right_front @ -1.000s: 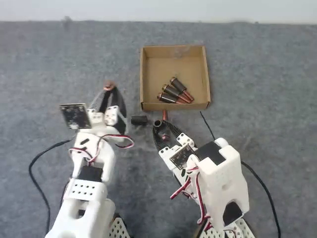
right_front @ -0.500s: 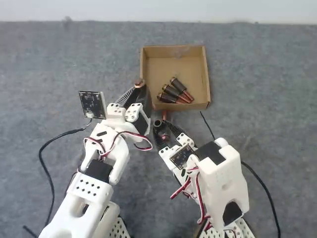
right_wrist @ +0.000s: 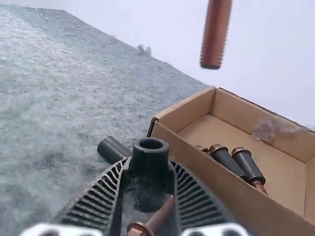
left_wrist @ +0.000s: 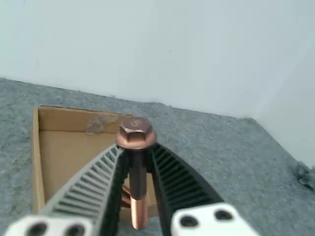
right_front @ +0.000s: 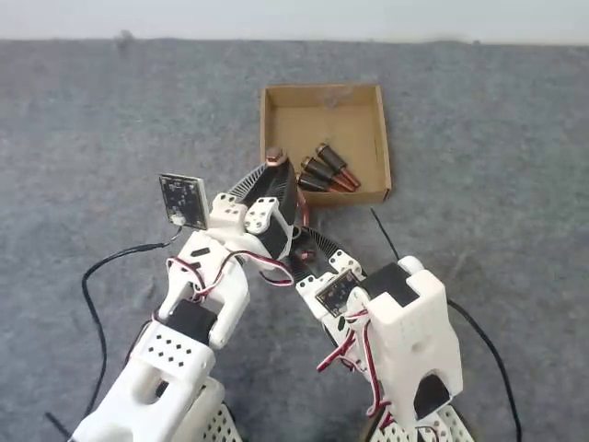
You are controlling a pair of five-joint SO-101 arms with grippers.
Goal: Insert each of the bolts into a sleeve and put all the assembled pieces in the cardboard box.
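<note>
The left gripper [left_wrist: 137, 160] is clamped on a bolt [left_wrist: 135, 169], upright with its thread down. The right gripper [right_wrist: 149, 172] is closed round a sleeve [right_wrist: 149, 152] standing bore-up, just off the near wall of the box [right_front: 322, 89]. The bolt tip hangs above the bore but seems offset toward the box, so it needs lining up before lowering. A spare sleeve [right_wrist: 111, 147] lies on the desk beside.

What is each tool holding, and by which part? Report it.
Left tool grips a bolt by its shank. Right tool grips a sleeve by its sides, opening up.
</note>
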